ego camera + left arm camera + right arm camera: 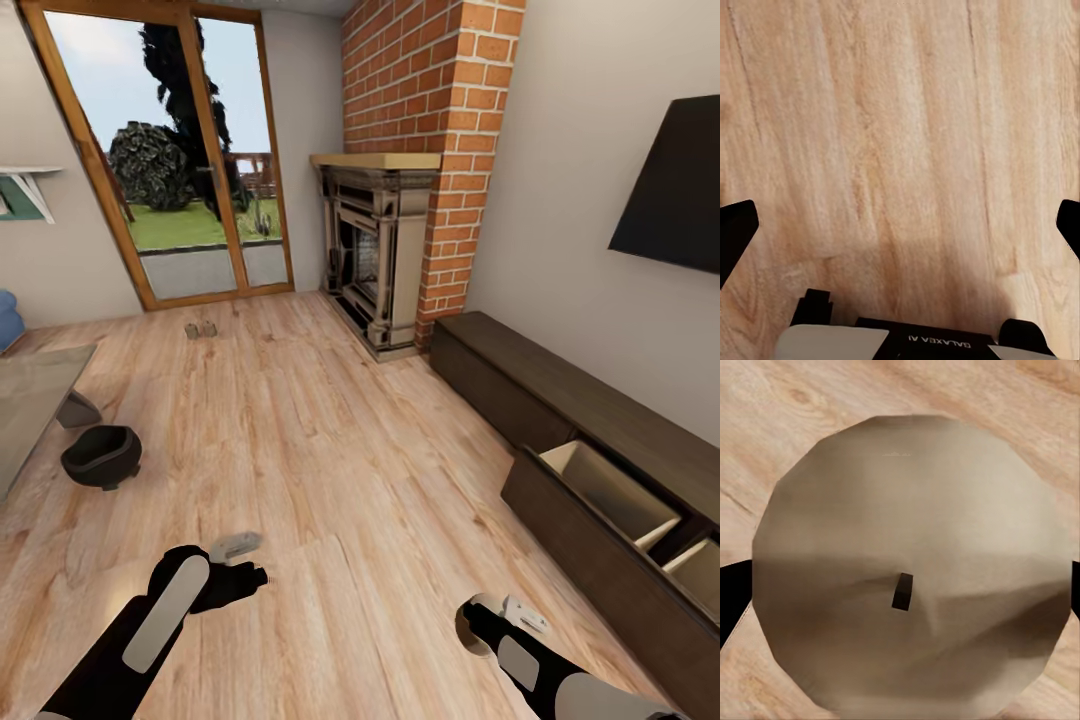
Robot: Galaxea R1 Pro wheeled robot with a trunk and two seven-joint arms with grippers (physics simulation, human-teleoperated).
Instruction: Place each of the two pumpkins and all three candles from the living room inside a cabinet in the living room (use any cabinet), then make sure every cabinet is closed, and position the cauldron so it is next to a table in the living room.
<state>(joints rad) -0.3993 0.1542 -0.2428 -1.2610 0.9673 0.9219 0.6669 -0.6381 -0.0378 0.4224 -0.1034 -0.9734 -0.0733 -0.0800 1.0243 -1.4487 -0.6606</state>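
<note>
Light wood plank floor (pixel 330 450) runs through the living room. Nearest, the right gripper (pixel 478 618) is clamped on a cream-white candle (pixel 911 562), dark wick facing its wrist camera. Left gripper (pixel 240 560) hangs over bare planks, fingers (pixel 736 232) spread wide, nothing between them. At right along the wall, the dark cabinet (pixel 560 400) has a drawer (pixel 610 495) pulled out, tan inside. Black cauldron (pixel 101 457) sits on the floor just beside the table (pixel 30 400). Farther back: brick fireplace (pixel 385 250), wall TV (pixel 670 190), glass door (pixel 170 160).
</note>
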